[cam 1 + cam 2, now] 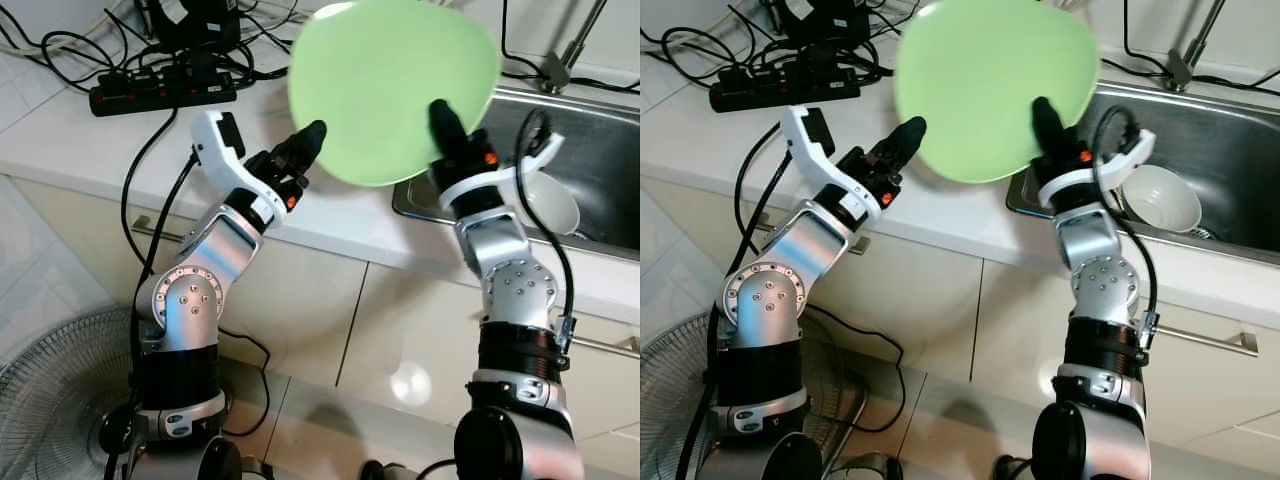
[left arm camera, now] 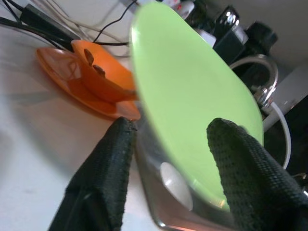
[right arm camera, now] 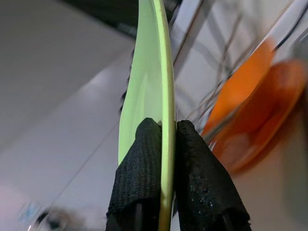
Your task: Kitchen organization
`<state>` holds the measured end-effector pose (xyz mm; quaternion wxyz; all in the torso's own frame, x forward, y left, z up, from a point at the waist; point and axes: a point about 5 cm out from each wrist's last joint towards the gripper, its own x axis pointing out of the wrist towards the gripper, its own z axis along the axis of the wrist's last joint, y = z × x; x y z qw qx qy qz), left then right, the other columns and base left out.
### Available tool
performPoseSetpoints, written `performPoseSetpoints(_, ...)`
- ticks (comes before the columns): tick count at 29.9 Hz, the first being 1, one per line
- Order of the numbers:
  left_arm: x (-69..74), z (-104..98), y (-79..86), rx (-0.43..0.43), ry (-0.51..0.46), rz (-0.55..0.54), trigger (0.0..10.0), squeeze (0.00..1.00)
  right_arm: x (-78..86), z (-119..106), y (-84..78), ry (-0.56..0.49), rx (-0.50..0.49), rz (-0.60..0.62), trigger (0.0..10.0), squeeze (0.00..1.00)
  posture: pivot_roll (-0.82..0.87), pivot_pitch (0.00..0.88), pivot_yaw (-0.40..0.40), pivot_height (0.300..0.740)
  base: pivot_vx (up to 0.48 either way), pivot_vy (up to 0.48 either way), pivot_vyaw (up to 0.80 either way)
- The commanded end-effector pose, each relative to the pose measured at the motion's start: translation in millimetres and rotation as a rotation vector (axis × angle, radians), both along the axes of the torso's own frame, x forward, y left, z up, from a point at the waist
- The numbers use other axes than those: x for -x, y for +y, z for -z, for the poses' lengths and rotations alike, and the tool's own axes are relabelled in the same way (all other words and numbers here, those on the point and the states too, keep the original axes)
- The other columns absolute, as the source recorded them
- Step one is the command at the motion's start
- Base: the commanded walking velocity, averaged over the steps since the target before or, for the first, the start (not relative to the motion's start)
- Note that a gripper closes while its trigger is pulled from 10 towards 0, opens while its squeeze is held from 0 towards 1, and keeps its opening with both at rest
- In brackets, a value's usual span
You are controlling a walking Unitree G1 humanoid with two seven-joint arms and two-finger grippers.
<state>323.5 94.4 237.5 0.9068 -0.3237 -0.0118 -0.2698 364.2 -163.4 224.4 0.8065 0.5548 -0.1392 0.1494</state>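
So the right tool [image 1: 1040, 115] has the green plate [image 1: 990, 85] pinched by its rim, one black finger on each face, and it's holding the thing up in the air, tilted, above the desk [image 1: 60, 140] edge right where the steel sink [image 1: 1230, 130] begins. The left tool [image 1: 305, 140] sits just beside the plate's opposite edge with its fingers spread apart, nothing gripped between them; from the left wrist view the plate's rim runs between and past the two fingers [image 2: 106, 178], but I can't tell if it's touching. There's a white bowl [image 1: 1160, 200] down in the sink, and an orange bowl [image 2: 103, 72] on an orange plate [image 2: 62, 72] further back on the desk. A black power strip [image 1: 160, 90] and a tangle of cables crowd the back left. A fan [image 1: 60, 400] stands on the floor below.
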Motion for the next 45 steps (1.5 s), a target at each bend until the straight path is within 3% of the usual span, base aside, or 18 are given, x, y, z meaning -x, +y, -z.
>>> performPoseSetpoints(1,1.8,0.3,-2.0,-0.033,-0.013,0.004,10.0,1.00,-1.2,-13.6,-12.0,-0.049,-0.047,0.055,0.0,0.00,0.01,0.064,0.017,0.732,0.000,0.000,0.00)
performPoseSetpoints(2,1.8,0.6,-2.0,-0.047,-0.015,0.001,10.0,0.71,-2.6,-14.5,-15.5,-0.045,-0.056,0.072,0.0,0.00,0.01,0.064,0.017,0.732,0.000,0.000,0.00)
performPoseSetpoints(3,1.9,1.6,-2.3,-0.071,-0.018,-0.002,10.0,0.00,-4.6,-15.5,-20.7,-0.038,-0.055,0.098,0.0,0.00,0.01,0.064,0.017,0.732,0.000,0.000,0.00)
performPoseSetpoints(12,2.9,4.8,-3.6,-0.139,-0.031,-0.016,10.0,0.00,-16.7,-17.0,-61.8,0.038,0.034,0.311,0.0,0.00,0.02,0.067,0.012,0.732,0.000,0.000,0.00)
performPoseSetpoints(19,5.6,3.5,-1.1,-0.182,-0.055,-0.037,10.0,0.00,-18.8,-24.0,-102.5,0.122,0.188,0.561,0.0,0.00,0.02,0.068,0.006,0.732,0.000,0.000,0.00)
performPoseSetpoints(21,5.9,3.6,-1.1,-0.188,-0.057,-0.038,10.0,0.00,-19.0,-23.8,-105.1,0.135,0.203,0.577,0.0,0.00,0.02,0.068,0.006,0.732,0.000,0.000,0.00)
performPoseSetpoints(22,6.3,3.7,-1.2,-0.193,-0.060,-0.038,10.0,0.00,-19.3,-24.2,-108.3,0.147,0.242,0.608,5.7,0.00,0.02,0.068,0.006,0.732,0.000,0.000,0.00)
performPoseSetpoints(23,6.7,3.7,-1.2,-0.203,-0.064,-0.039,10.0,0.00,-19.3,-24.7,-111.8,0.160,0.278,0.638,10.0,0.00,0.02,0.068,0.006,0.732,0.000,0.000,0.00)
performPoseSetpoints(27,7.7,5.6,-1.7,-0.254,-0.066,-0.040,10.0,0.00,-22.7,-22.2,-117.1,0.267,0.534,0.710,10.0,0.00,0.02,0.070,0.004,0.732,0.000,0.000,0.00)
performPoseSetpoints(30,8.4,7.5,-1.7,-0.304,-0.071,-0.038,10.0,0.00,-27.8,-15.3,-116.8,0.387,0.700,0.707,10.0,0.00,0.02,0.070,0.003,0.732,0.000,0.000,0.00)
performPoseSetpoints(31,8.4,7.5,-1.7,-0.304,-0.071,-0.038,10.0,0.00,-27.8,-15.3,-116.8,0.387,0.700,0.707,10.0,0.00,0.02,0.070,0.003,0.732,0.000,0.000,0.00)
performPoseSetpoints(32,8.5,7.9,-1.5,-0.317,-0.071,-0.042,10.0,0.00,-31.2,-12.3,-114.1,0.434,0.787,0.684,10.0,0.00,0.02,0.071,0.002,0.732,0.000,0.000,0.00)
performPoseSetpoints(42,9.7,7.9,-4.0,-0.322,-0.078,-0.044,10.0,0.00,-37.8,2.2,-103.6,0.571,0.881,0.588,10.0,0.00,0.03,0.073,-0.006,0.732,0.000,0.000,0.00)
performPoseSetpoints(45,10.7,8.5,-3.7,-0.330,-0.077,-0.044,10.0,0.00,-41.2,7.3,-93.1,0.584,0.933,0.510,10.0,0.00,0.03,0.073,-0.010,0.732,0.000,0.000,0.00)
